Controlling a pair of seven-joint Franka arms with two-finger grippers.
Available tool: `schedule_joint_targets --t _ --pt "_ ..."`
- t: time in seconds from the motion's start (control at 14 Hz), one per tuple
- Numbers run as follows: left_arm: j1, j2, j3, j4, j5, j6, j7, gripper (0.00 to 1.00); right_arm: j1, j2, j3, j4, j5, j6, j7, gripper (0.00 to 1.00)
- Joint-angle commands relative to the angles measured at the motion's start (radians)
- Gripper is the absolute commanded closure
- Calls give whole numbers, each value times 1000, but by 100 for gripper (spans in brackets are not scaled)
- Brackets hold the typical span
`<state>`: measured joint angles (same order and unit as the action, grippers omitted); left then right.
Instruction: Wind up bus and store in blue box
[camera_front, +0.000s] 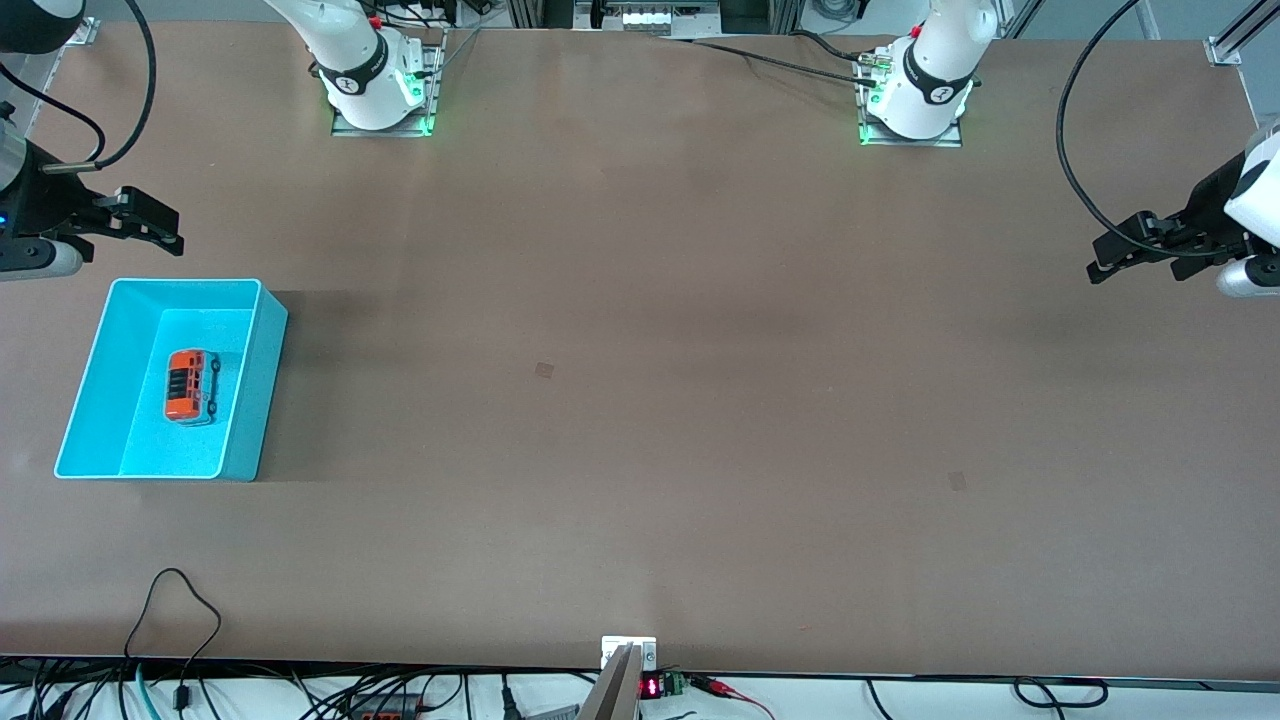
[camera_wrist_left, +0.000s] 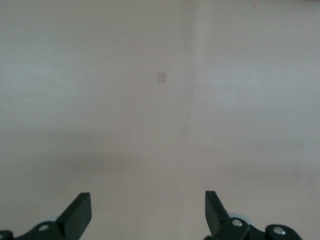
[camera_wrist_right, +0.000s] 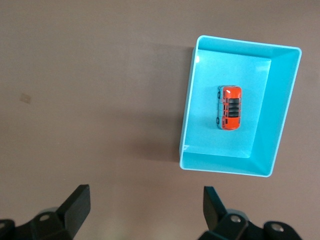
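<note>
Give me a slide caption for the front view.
Orange bus stored inside the blue box at the right arm's end; both grippers, right and left, raised with open jaws.

The bus (camera_front: 191, 387) sits in the blue box (camera_front: 246, 400), toward the right arm's end.

Robotics lab, my workplace. Bare brown table (camera_front: 640, 400); arm bases (camera_front: 378, 90) bolted to plates, lit green; loose cables (camera_front: 180, 620) and a red-digit readout (camera_front: 651, 687) along the near edge.
</note>
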<state>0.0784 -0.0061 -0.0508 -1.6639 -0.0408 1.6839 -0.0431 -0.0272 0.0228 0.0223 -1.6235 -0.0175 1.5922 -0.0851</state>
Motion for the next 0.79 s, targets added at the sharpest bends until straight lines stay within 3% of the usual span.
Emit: schedule_joint_targets --t 0.0,0.21,0.71 --pt "4 0 -3 7 16 2 15 0 6 22 -27 31 47 -17 39 0" --pt "3 0 -3 7 16 2 15 0 26 20 -28 31 -5 -17 36 0" --pt "3 0 -3 7 16 3 15 0 23 23 -30 31 -13 -11 36 0"
